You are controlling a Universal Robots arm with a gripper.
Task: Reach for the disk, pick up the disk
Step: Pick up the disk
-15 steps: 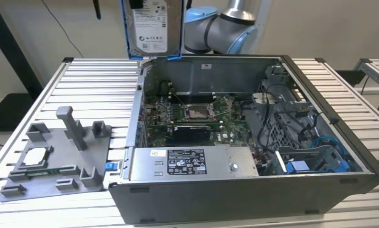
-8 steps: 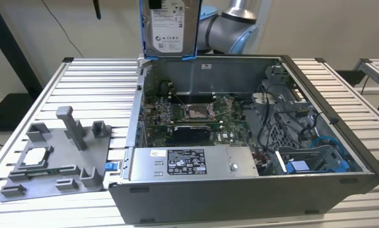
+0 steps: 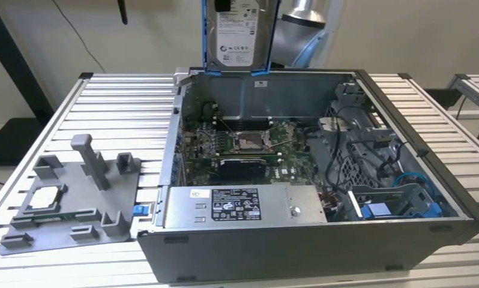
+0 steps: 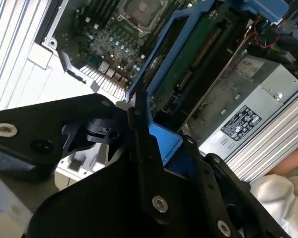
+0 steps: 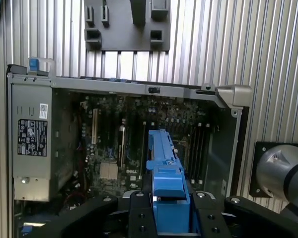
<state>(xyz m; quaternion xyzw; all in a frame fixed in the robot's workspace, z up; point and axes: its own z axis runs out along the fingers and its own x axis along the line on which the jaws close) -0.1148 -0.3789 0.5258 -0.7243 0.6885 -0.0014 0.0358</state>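
Blue side rails frame the disk [image 3: 237, 36], which I see hanging upright over the far wall of the open computer case [image 3: 400, 234], with its long axis running up and down. My gripper [image 5: 168, 210] is clamped on it. In both wrist views a blue rail sits between the black fingers [image 4: 141, 148], so the drive lies straight out from the hand, along its reach. From the exterior view I cannot quite tell whether its lower end clears the case's rim.
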